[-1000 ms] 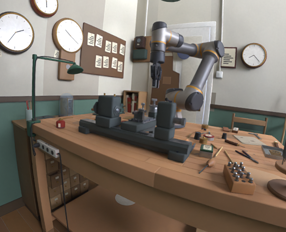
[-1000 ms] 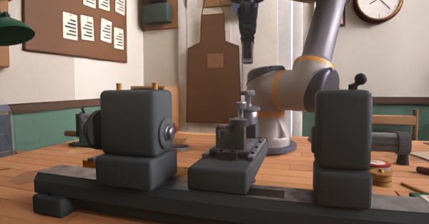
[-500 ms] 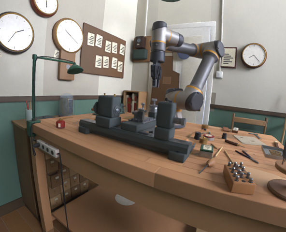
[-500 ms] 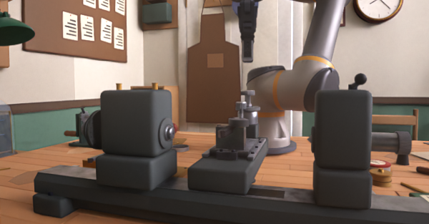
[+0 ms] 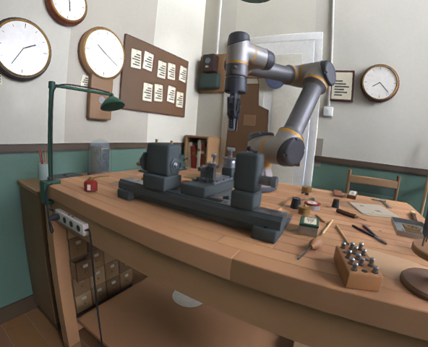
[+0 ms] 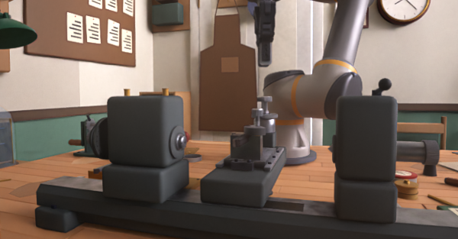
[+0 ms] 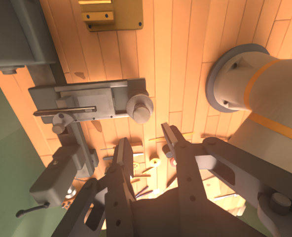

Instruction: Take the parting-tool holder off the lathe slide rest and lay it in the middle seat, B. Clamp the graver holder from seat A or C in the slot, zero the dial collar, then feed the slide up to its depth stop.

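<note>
The parting-tool holder (image 7: 64, 110) sits clamped in the slot of the lathe slide rest (image 5: 209, 178), between the headstock (image 5: 159, 160) and the tailstock (image 5: 248, 175). A round dial collar (image 7: 140, 108) stands at the rest's far end, toward the arm's base. My gripper (image 5: 233, 125) hangs high above the slide rest, half open and empty. In the wrist camera the gripper (image 7: 146, 142) is well above the collar. A yellow seat block (image 7: 111, 14) lies on the bench beyond the lathe; I cannot tell what it holds.
The arm's own base (image 6: 295, 141) stands close behind the slide rest. Small tools, tins and a punch block (image 5: 357, 266) litter the bench to the right. A green lamp (image 5: 111, 102) reaches over the left end.
</note>
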You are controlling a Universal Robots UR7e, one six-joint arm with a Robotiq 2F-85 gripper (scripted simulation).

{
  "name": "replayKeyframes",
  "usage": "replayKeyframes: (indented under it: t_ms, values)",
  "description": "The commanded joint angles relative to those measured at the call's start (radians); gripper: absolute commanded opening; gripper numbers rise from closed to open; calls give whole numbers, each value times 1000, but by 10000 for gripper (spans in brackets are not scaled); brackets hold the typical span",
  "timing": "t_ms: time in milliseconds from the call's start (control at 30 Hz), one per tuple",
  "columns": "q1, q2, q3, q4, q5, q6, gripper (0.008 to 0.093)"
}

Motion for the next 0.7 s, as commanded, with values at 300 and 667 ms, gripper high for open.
replayKeyframes:
  t_ms: [300, 667]
  values:
    - [0, 0, 0, 0, 0, -211, 480]
    - [0, 0, 0, 0, 0, -551, 480]
